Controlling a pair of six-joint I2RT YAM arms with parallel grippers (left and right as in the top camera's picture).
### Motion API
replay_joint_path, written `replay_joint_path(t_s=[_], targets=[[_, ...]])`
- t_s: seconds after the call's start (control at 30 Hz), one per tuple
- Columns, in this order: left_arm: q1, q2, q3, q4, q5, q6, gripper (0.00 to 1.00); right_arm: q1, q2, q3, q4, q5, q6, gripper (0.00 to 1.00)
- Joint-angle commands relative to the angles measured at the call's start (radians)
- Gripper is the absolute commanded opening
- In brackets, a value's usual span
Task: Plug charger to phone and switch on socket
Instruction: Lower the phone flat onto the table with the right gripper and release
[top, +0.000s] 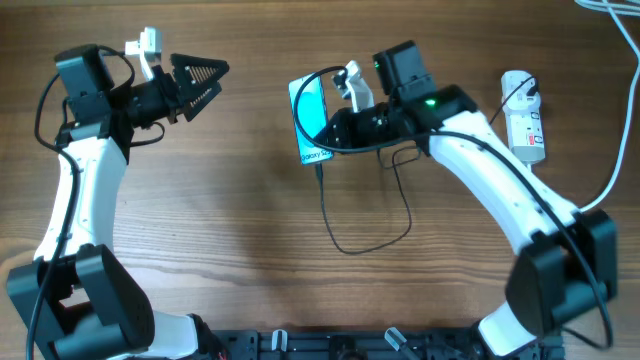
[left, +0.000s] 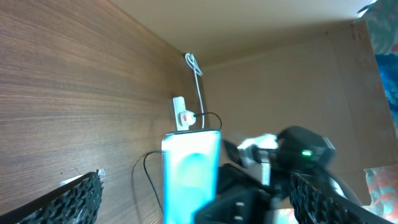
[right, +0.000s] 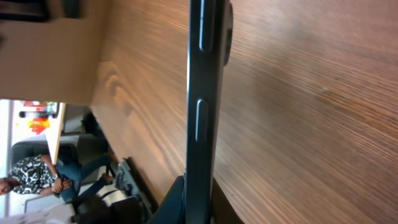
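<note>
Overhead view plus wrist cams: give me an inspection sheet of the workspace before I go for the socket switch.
Surface: wooden table, no spills seen.
Job's things: phone held tilted, screen lit; socket lies at the far right, apart from both arms.
Clutter: nothing seen.
Grippers: left gripper open, empty; right gripper shut on the phone.
Cables: charger runs from the phone's lower end in a loose loop on the table; white cord leaves the socket.
Surroundings: person seated beyond the table.

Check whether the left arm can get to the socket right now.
Probably not: the socket lies far right, and the right fingers, shut on the phone, stand between it and the open left fingers.
</note>
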Motion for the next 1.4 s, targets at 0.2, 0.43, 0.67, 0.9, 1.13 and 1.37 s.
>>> replay_joint_path(t_s=[0.2, 0.43, 0.67, 0.9, 1.13, 1.37], targets=[[0.004, -0.006, -0.001, -0.001, -0.009, 0.003, 1.00, 0.002, 0.225, -0.012, 0.082, 0.013, 0.023, 0.04], [0.004, -0.006, -0.001, -0.001, -0.009, 0.003, 1.00, 0.002, 0.331, -0.012, 0.145, 0.013, 0.024, 0.04], [0.004, -0.006, -0.001, -0.001, -0.009, 0.003, 1.00, 0.003, 0.338, -0.014, 0.175, 0.053, 0.031, 0.04], [0.004, -0.006, -0.001, -0.001, -0.009, 0.003, 1.00, 0.003, 0.338, -0.038, 0.173, 0.096, 0.027, 0.04], [0.004, -0.006, -0.001, -0.001, -0.009, 0.003, 1.00, 0.002, 0.338, -0.121, 0.249, 0.104, 0.031, 0.15], [0.004, -0.006, -0.001, -0.001, -0.009, 0.003, 1.00, 0.002, 0.338, -0.121, 0.252, 0.171, 0.031, 0.23]])
